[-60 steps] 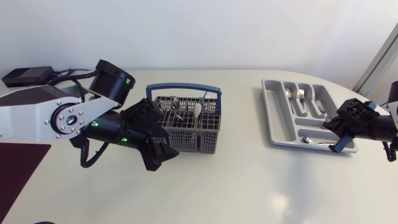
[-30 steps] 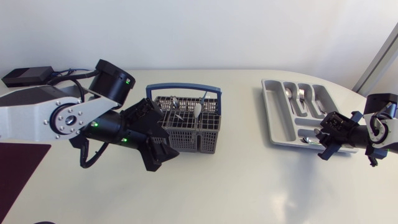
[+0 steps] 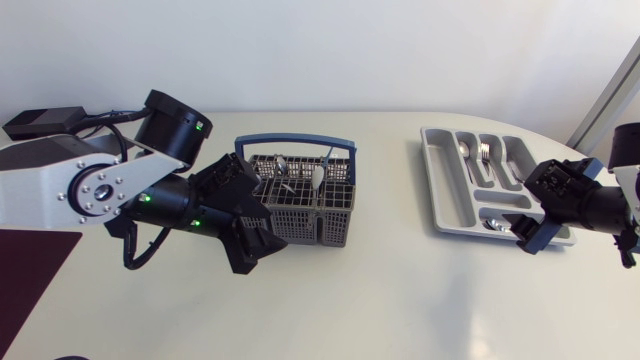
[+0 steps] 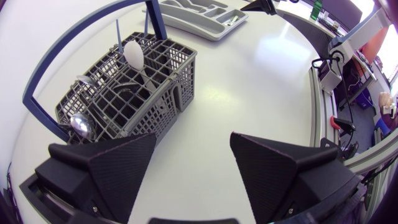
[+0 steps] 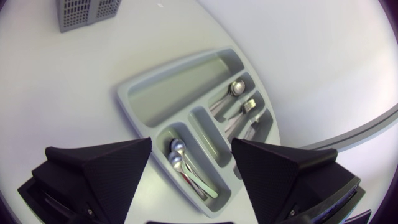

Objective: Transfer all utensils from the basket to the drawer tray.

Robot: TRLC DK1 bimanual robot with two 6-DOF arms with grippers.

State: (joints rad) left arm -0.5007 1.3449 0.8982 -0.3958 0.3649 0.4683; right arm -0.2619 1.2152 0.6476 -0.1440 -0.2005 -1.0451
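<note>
Right now my left fingers [image 4: 106, 168] are released and spread wide, gripping nothing; only worktop [image 4: 249, 81] shows in the gap between them. They sit low, just beside the grey mesh basket [image 4: 163, 102], at the corner on my left arm's side. I cannot tell whether one finger brushes the mesh. Inside the basket a white spoon [image 4: 134, 53] stands with its bowl up, a thin blue stem [image 4: 119, 34] rises next to it, and a shiny metal spoon [image 4: 81, 124] shows its bowl in the compartment nearest my finger. The blue carry handle [image 4: 68, 43] arches over the whole basket.

My right fingers [image 5: 99, 168] are just as wide apart and hold nothing. They hang over one end of the grey drawer tray [image 5: 122, 99], which lies well apart from the basket, on the worktop's right side. Under the gap between these fingers, one tray compartment holds two spoons [image 5: 180, 158] lying side by side. Further ahead, the narrower slots hold another spoon [image 5: 233, 89] and forks [image 5: 249, 106].
</note>
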